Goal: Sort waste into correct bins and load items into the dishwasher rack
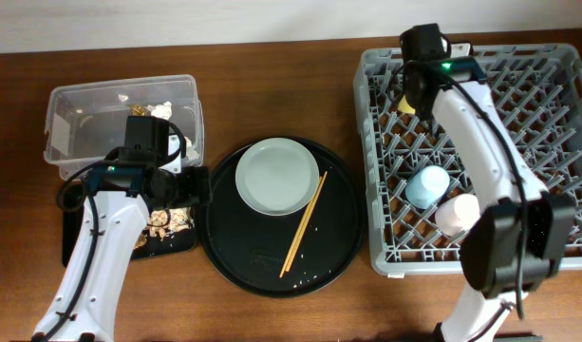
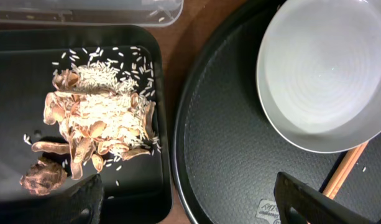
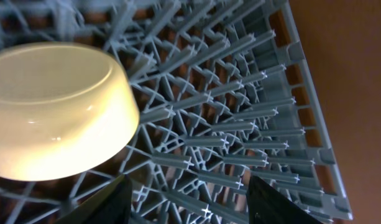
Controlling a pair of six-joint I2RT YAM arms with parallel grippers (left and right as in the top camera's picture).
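My left gripper [image 1: 183, 186] [image 2: 190, 208] is open and empty, hovering over the gap between the flat black tray [image 2: 16, 74] and the round black tray. Tan food scraps with shell pieces [image 2: 97, 124] and a golden-brown wrapper [image 2: 44, 177] lie on the flat tray. White tissue bits [image 1: 162, 107] lie in the clear tub [image 1: 72, 119]. The grey-green plate [image 1: 278, 176] [image 2: 327, 68] and chopsticks [image 1: 304, 222] rest on the round tray. My right gripper [image 1: 419, 93] [image 3: 187, 199] is open over the rack [image 1: 556, 249], beside the upturned yellow bowl [image 3: 53, 106]. The blue cup [image 1: 426, 186] and pink cup [image 1: 457, 214] stand in the rack.
The large round black tray [image 1: 272, 261] [image 2: 227, 137] sits between the bins and the rack, with a few rice grains on it. The right arm stretches across the rack. Brown tabletop shows along the front.
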